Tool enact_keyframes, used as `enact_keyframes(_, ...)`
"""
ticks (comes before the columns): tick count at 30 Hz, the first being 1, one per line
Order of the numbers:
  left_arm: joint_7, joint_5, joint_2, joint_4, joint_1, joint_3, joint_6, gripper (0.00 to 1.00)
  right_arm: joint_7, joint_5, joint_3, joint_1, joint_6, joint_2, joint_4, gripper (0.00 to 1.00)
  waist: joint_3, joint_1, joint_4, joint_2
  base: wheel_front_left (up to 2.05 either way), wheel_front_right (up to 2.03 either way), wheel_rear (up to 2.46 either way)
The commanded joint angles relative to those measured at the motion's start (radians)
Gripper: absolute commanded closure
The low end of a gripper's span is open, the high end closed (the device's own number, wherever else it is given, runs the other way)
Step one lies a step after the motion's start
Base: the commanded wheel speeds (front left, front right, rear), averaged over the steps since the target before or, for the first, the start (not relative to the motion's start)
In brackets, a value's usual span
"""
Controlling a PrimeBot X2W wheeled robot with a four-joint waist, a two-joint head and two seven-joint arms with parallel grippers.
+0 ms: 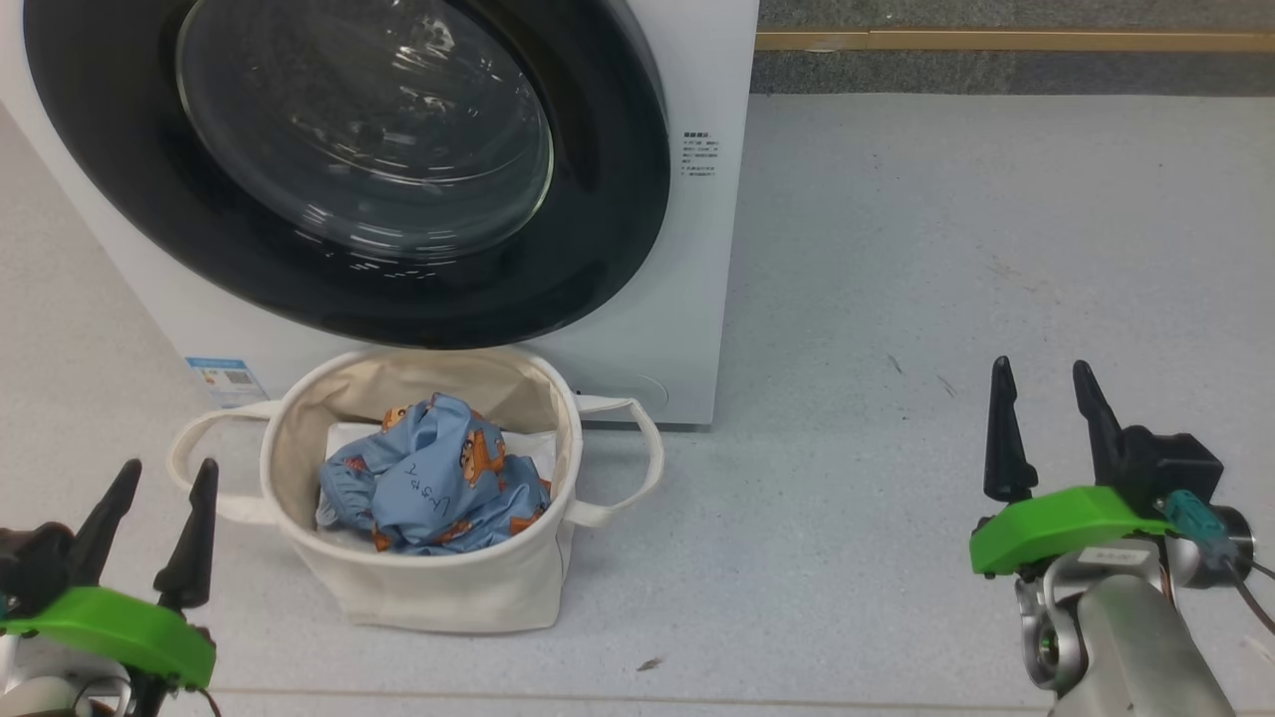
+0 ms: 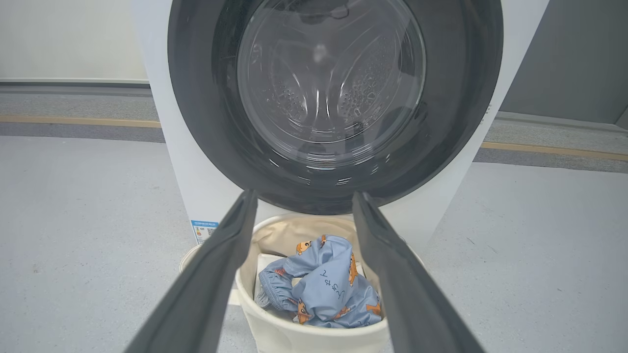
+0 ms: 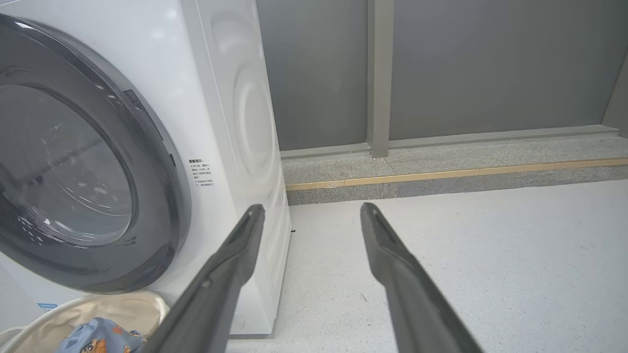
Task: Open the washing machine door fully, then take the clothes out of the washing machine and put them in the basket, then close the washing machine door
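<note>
The white washing machine stands ahead with its black-ringed glass door lying flat against the front, shut. Below the door sits the cream basket, and the light blue printed clothes lie crumpled inside it on a white sheet. My left gripper is open at the lower left, just left of the basket, holding nothing. My right gripper is open over bare floor at the lower right. The left wrist view looks between its fingers at the door, the basket and the clothes.
Grey speckled floor spreads to the right of the machine. A raised grey step with a wooden strip runs along the grey back wall. A blue sticker marks the machine's lower left front.
</note>
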Motion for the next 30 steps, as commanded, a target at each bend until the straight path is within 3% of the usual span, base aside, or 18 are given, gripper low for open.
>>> enact_keyframes(1, -0.012, 0.006, 0.051, -0.029, -0.059, 0.051, -0.006, 0.0, -0.005, -0.001, 0.022, -0.01, 0.001, -0.004, -0.03, 0.0, 0.001, 0.0, 0.0, -0.0001, 0.0, 0.0, 0.0)
enact_keyframes(20, -0.012, 0.02, 0.058, -0.033, -0.063, 0.063, -0.006, 0.0, -0.005, 0.002, 0.021, -0.015, 0.001, 0.001, -0.03, 0.0, 0.0, 0.0, -0.001, -0.0001, 0.0, 0.0, 0.0)
enact_keyframes(21, 0.0, 0.013, 0.001, -0.005, 0.0, 0.011, 0.001, 1.0, 0.0, 0.0, 0.0, 0.0, 0.0, 0.001, 0.002, 1.0, 0.0, 0.0, -0.001, -0.0001, 0.0, 0.0, 0.0)
enact_keyframes(26, 0.006, 0.002, -0.056, 0.038, 0.051, -0.011, 0.002, 1.0, 0.004, 0.009, 0.001, 0.041, 0.0, 0.008, 0.065, 1.0, 0.0, 0.0, 0.0, -0.0001, 0.0, 0.0, 0.0)
enact_keyframes(30, 0.018, -0.031, -0.068, 0.028, 0.055, 0.0, 0.001, 1.0, 0.019, 0.055, -0.006, 0.044, 0.0, 0.008, 0.061, 1.0, -0.002, 0.0014, 0.003, -0.0001, 0.0, 0.0, 0.0)
